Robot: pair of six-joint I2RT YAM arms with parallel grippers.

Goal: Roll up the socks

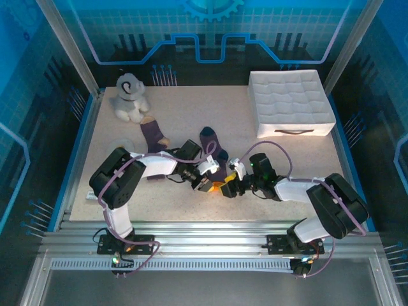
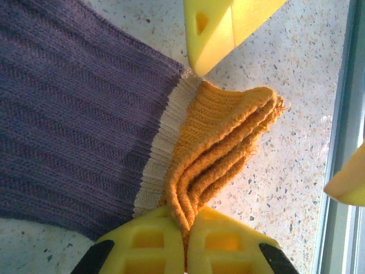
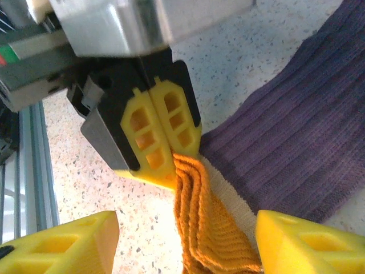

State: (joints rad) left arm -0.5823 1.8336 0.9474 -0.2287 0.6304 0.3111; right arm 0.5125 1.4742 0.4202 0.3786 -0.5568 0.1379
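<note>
Two socks on table [image 1: 191, 105]: first sock [image 1: 153, 134] flat near one plush dog [image 1: 131, 95], second sock [image 1: 213, 150] mid-front. The left gripper [image 2: 187, 228] is clenched, pinching the second sock's orange cuff [image 2: 228, 131]. The right gripper [image 3: 185, 240] is released, one finger either side of that cuff.

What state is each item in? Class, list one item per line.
left gripper: shut on the orange cuff
right gripper: open, straddling that cuff
near sock: flat, its cuff pinched and bunched
far sock: flat, unrolled, untouched
toy dog: sitting upright
</note>
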